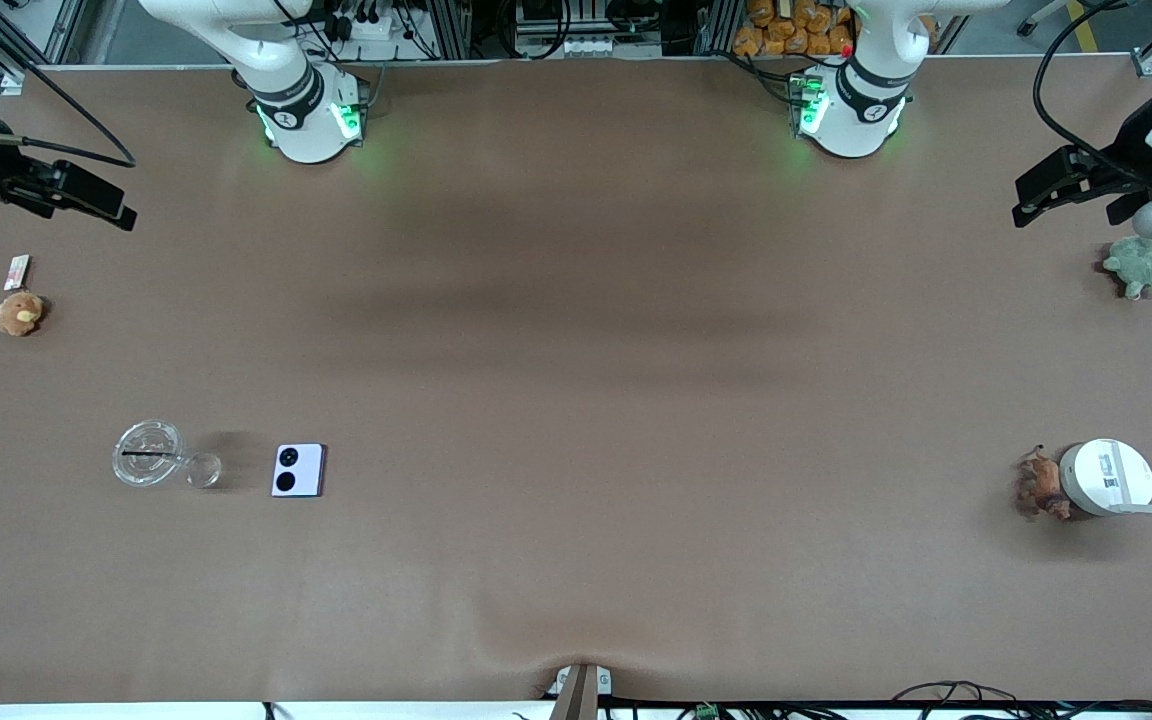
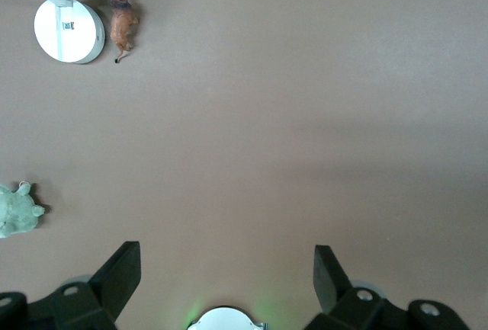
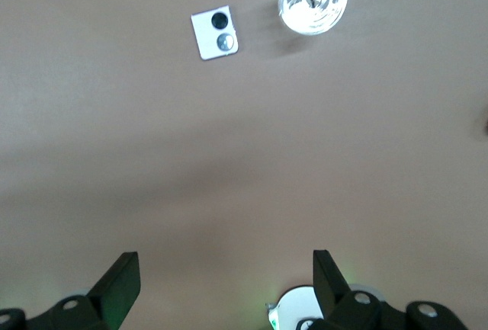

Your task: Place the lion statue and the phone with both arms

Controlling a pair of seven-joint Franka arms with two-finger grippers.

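Note:
The lion statue [image 1: 1041, 485], tiny and reddish-brown, lies at the left arm's end of the table, touching a round white device [image 1: 1106, 477]. The left wrist view shows the lion statue [image 2: 122, 24] well away from my left gripper [image 2: 226, 269], which is open and empty. In the front view the left gripper [image 1: 1031, 200] hangs over the table's end, close to a green plush turtle [image 1: 1141, 265]. The pale lavender phone [image 1: 298, 470] lies flat toward the right arm's end. My right gripper [image 3: 226, 273] is open and empty, with the phone [image 3: 215, 32] some way off. The right gripper [image 1: 111, 205] hovers over that end of the table.
A clear stemmed glass sits beside the phone. A brown plush [image 1: 19, 313] and a small card [image 1: 16, 270] lie below the right gripper. A bracket [image 1: 581, 685] sits at the table's near edge.

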